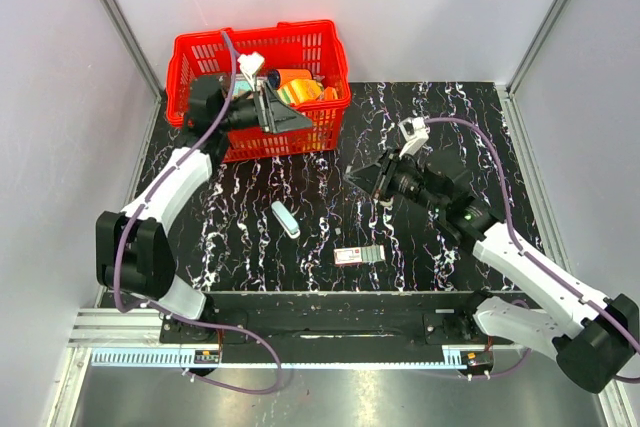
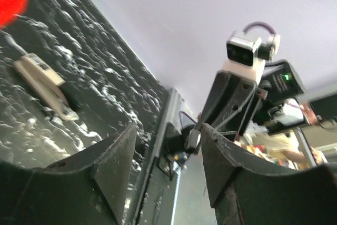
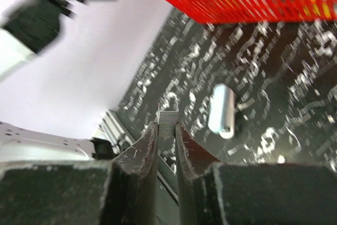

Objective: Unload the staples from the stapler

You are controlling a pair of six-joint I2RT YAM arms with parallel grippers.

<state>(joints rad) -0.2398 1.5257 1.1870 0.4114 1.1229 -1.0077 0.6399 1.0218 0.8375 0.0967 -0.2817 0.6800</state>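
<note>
The stapler (image 3: 168,117) is lying on the table in front of the basket, with the right gripper (image 3: 166,127) clamping a small silvery strip of staples. The left gripper (image 2: 168,133) is hovering over the basket's front, fingers apart and empty. The right should be taking the strip to the staples by the box on the table.

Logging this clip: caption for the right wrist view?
Right gripper pinches slim silvery-grey metal staple strip above marbled black table, pale blue-white oblong beyond.
</note>
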